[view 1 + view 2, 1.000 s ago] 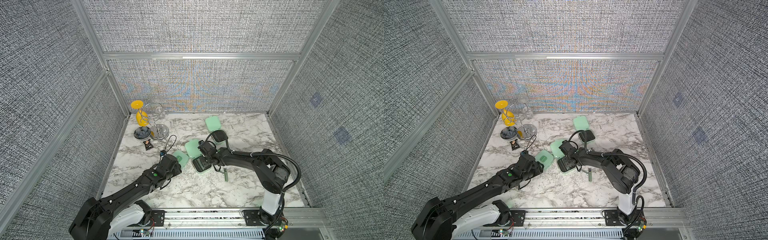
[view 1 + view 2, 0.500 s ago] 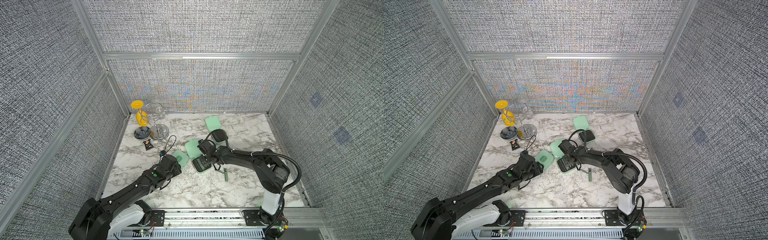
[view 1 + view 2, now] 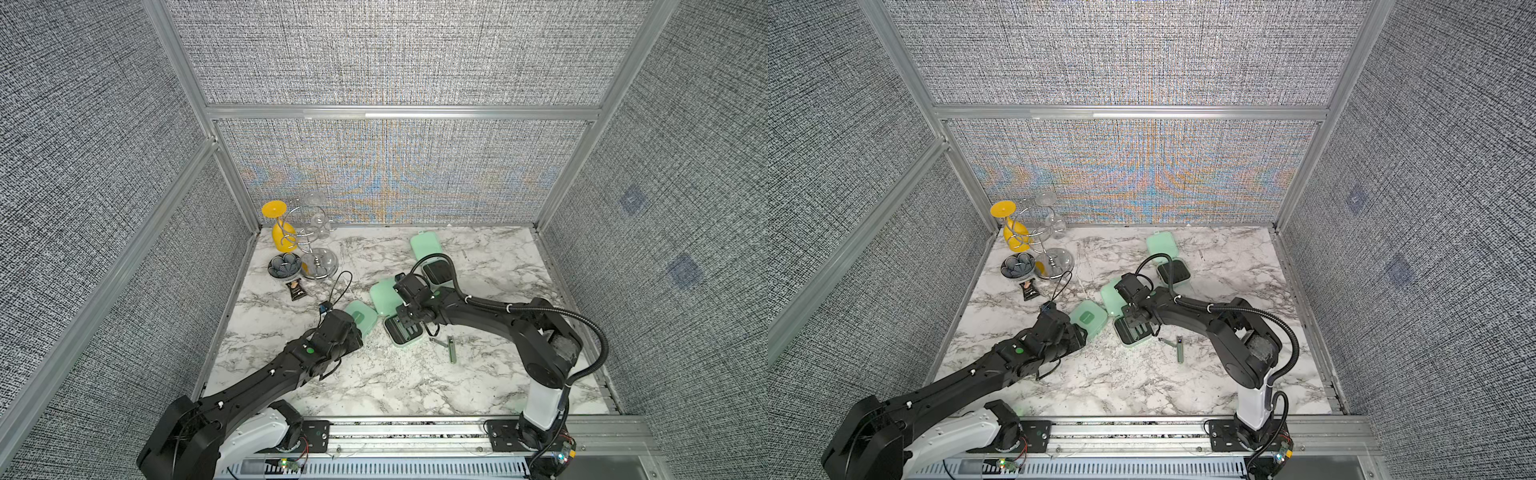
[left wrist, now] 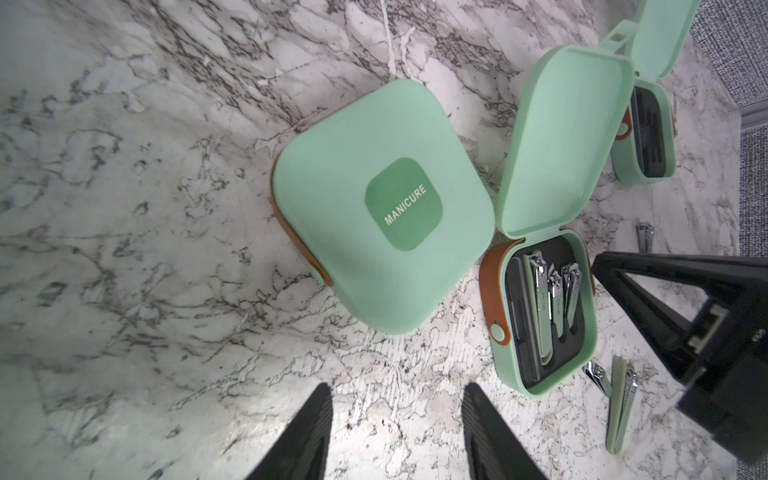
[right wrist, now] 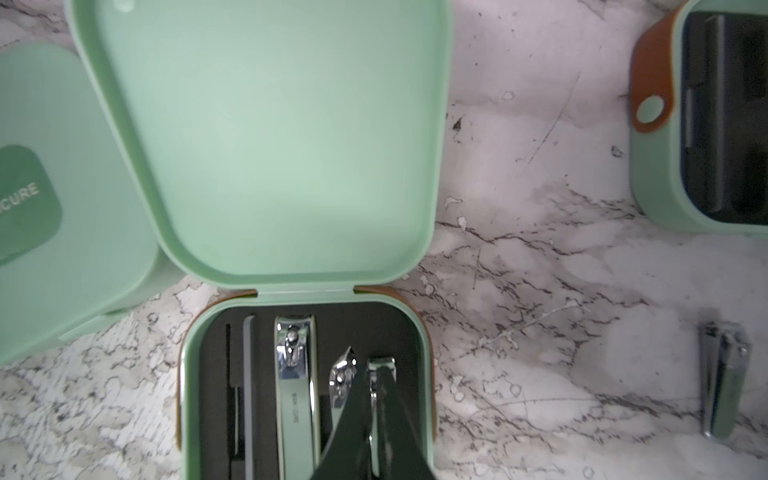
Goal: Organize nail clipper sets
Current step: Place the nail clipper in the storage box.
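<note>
Marble tabletop (image 3: 498,270) carried three mint cases (image 3: 1086,318). We saw one closed case (image 4: 382,208) just ahead of the left gripper (image 4: 399,424), its jaws parted and empty. The right gripper (image 5: 380,374) pinched a small clipper (image 5: 375,411) inside one open case (image 5: 190,395); the second open case (image 5: 656,187) and three loose clippers (image 4: 619,407) lay beside it.

The black jointed left arm (image 3: 257,382) lies low, stretched forward and inward from its base. Its left end effector (image 4: 397,432) points ahead with 2 fingers held well apart. The black right arm (image 3: 490,322) bends sharply at the elbow and reaches inward. Its right end effector (image 5: 376,374) tips downward, its 2 fingers pinched nearly together.
</note>
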